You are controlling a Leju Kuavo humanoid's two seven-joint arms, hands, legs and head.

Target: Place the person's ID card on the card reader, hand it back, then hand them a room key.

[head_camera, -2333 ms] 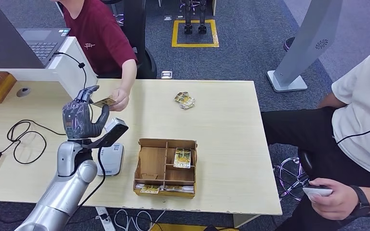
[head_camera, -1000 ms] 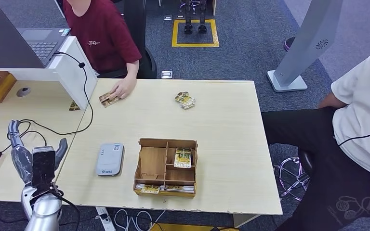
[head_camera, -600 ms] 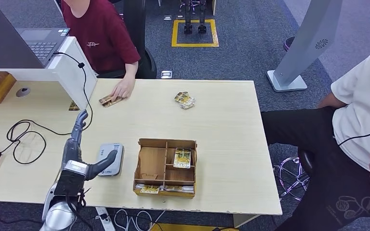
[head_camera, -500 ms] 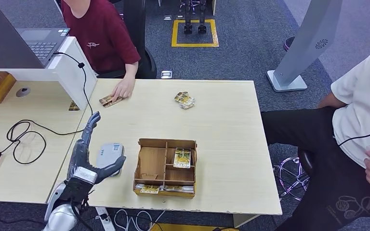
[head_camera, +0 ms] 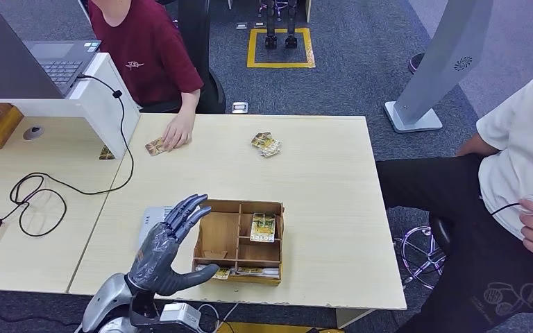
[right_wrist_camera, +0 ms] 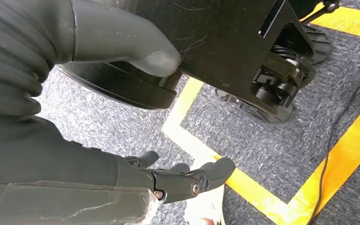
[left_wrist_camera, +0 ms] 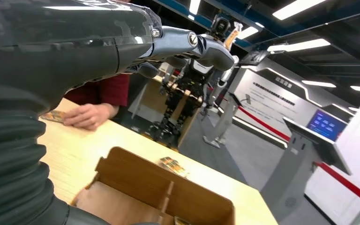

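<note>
My left hand (head_camera: pixel 168 248) hovered open, fingers spread and empty, over the left edge of the brown compartmented wooden box (head_camera: pixel 239 241), which held patterned room key cards (head_camera: pixel 263 227). The grey flat card reader (head_camera: pixel 150 216) lay partly hidden beneath it. Farther off, the person's hand (head_camera: pixel 176 132) pressed the gold ID card (head_camera: pixel 156 146) on the pale wooden table (head_camera: pixel 319 173). The right wrist view showed my right hand (right_wrist_camera: pixel 178 180) empty, fingers loosely apart, above grey carpet.

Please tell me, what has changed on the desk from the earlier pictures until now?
The left hand let go of the ID card, which the person's hand now rests on at the table's far edge. Then the left hand drew back and swung, empty, to the wooden organizer box. The box, card reader and loose cards stayed put.
</note>
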